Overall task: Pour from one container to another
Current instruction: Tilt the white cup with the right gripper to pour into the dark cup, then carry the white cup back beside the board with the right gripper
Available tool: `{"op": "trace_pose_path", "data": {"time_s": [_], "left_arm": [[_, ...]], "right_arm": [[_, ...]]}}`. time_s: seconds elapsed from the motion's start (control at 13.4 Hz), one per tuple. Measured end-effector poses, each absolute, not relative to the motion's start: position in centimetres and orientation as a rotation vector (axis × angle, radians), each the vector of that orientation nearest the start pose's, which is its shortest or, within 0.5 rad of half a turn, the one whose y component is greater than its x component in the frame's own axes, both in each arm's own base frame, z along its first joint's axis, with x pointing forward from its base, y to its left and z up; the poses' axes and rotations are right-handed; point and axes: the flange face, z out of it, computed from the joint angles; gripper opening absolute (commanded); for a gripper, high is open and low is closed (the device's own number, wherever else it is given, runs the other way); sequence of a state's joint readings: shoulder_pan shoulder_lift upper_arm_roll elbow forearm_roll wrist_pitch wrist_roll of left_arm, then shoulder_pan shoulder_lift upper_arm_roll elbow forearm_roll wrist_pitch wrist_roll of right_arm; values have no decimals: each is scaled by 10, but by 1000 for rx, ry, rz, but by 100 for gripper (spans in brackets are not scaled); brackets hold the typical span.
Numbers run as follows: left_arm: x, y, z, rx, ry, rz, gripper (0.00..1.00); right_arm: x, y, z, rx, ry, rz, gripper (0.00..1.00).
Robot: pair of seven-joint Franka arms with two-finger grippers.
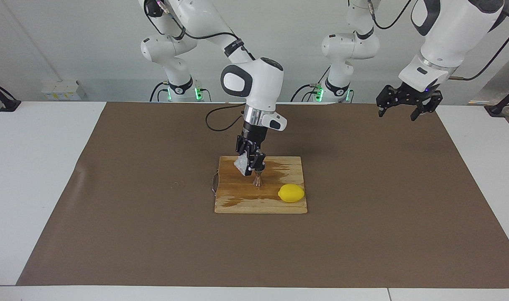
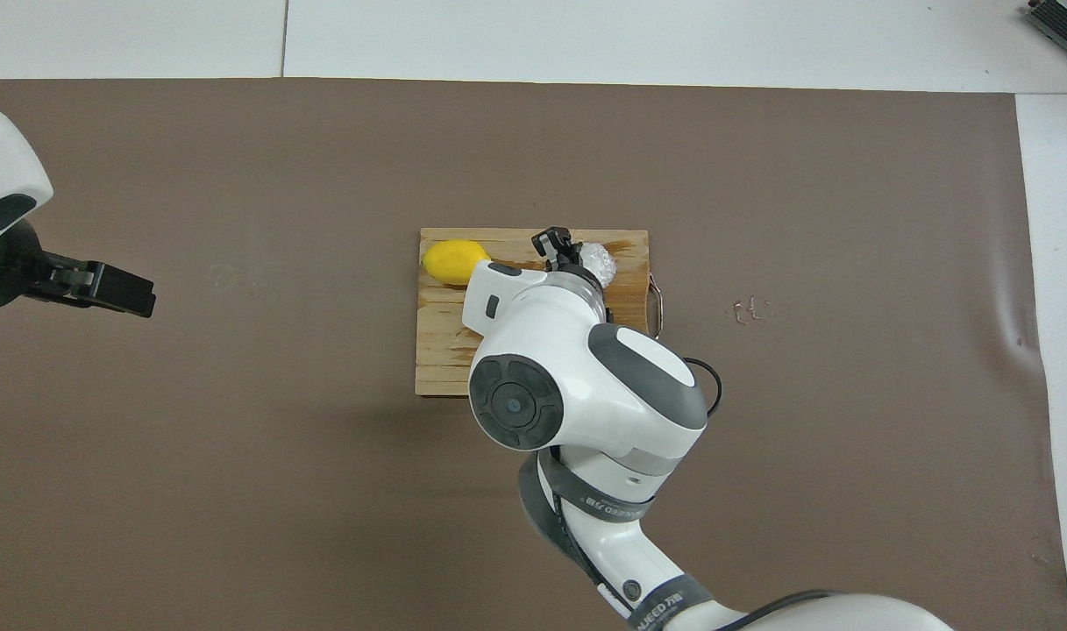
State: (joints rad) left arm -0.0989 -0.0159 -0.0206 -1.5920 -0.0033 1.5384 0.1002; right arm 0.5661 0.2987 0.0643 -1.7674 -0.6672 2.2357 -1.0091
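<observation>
A small white crinkled cup [image 1: 240,164] hangs tilted over the wooden board [image 1: 237,202], with my right gripper [image 1: 251,164] shut on it. Just below the cup, the steel jigger [image 1: 258,180] stands upright on the board. In the overhead view the cup [image 2: 598,259] peeks out beside the right gripper [image 2: 561,250], and the arm hides the jigger. My left gripper [image 1: 397,115] waits open and empty, raised over the brown mat at the left arm's end, where the overhead view also shows the left gripper [image 2: 112,291].
A yellow lemon [image 1: 291,193] lies on the board beside the jigger, toward the left arm's end; overhead, the lemon [image 2: 452,261] sits near a corner of the board [image 2: 441,350]. The board has a wire handle [image 1: 213,184] and rests on a brown mat [image 1: 112,209].
</observation>
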Motion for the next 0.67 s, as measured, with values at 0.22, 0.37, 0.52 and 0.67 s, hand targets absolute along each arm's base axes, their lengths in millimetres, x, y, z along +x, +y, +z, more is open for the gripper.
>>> {"op": "trace_pose_path", "data": {"time_s": [0.22,0.37,0.52,0.67], "left_arm": [[542,-66,621,-3125,345,59,100],[542,-66,621,-3125,345,59,100],[542,-66,621,-3125,345,59,100],[542,-66,621,-3125,345,59,100]], "right_arm": [[543,369,416,1388,2177,83,0],[543,370,416,1397,2171,89,0],[544,369,416,1442,2169,103,0],[550,362,421,1544,2171,156,0]]}}
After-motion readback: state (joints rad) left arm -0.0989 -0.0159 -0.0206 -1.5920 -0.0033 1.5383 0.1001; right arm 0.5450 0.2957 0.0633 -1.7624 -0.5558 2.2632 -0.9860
